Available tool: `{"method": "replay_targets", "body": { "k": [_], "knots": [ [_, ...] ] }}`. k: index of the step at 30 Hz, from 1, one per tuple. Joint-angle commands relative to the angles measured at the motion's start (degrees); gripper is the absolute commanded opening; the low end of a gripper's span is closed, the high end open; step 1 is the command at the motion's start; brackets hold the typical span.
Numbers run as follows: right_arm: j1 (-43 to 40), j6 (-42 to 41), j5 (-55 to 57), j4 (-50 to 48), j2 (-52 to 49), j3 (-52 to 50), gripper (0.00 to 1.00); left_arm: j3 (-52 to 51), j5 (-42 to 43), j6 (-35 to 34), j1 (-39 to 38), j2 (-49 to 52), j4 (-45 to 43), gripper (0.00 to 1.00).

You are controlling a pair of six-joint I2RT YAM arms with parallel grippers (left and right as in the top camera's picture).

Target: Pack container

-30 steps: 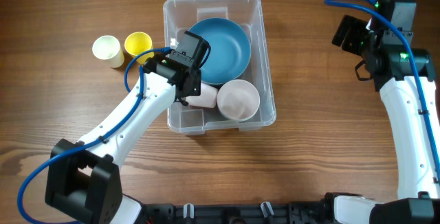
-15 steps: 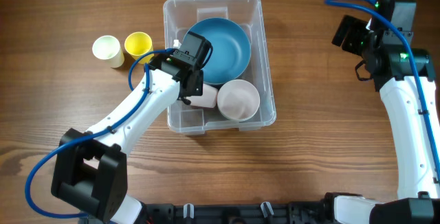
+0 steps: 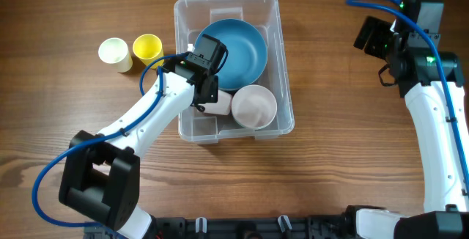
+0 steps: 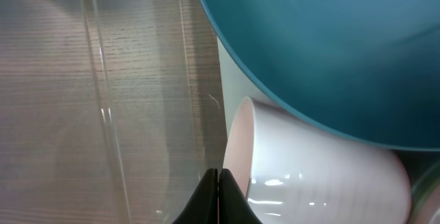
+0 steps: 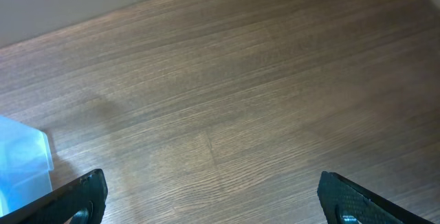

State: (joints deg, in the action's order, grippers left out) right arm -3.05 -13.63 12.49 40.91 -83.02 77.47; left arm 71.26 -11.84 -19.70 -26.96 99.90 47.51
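Container (image 3: pixel 198 127) sits mid-way across the surface (image 3: pixel 344 166), holding a blue bowl (image 3: pixel 245 48), a white bowl (image 3: pixel 254 107) and a pale pink cup (image 3: pixel 220 104) on its side. Left end effector (image 4: pixel 218 195) is down inside the container, jaws pressed together on nothing, tips just beside the pale pink cup's rim. Right end effector (image 5: pixel 213 186) hangs wide open over the wood far to the right; a yellow cup (image 3: pixel 147 47) and a cream cup (image 3: pixel 113 50) stand left of the container.

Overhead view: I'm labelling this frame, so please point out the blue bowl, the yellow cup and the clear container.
blue bowl (image 3: pixel 245 48), overhead view, on its inner surface.
yellow cup (image 3: pixel 147 46), overhead view, on its open mouth.
container (image 3: pixel 227 6), overhead view, on its bare far wall.
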Motion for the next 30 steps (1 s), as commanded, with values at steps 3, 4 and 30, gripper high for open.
{"method": "replay_targets", "body": {
  "k": [3, 4, 30],
  "knots": [
    [0.1, -0.7, 0.8, -0.1, -0.4, 0.5, 1.00, 1.1, 3.3, -0.7, -0.3, 0.6, -0.4, 0.04],
    [0.1, -0.7, 0.8, -0.1, -0.4, 0.5, 1.00, 1.1, 4.1, -0.7, -0.3, 0.6, -0.5, 0.04],
    [0.1, -0.7, 0.8, -0.1, -0.4, 0.5, 1.00, 2.6, 4.9, -0.1, -2.6, 0.5, -0.8, 0.04]
  ]
}}
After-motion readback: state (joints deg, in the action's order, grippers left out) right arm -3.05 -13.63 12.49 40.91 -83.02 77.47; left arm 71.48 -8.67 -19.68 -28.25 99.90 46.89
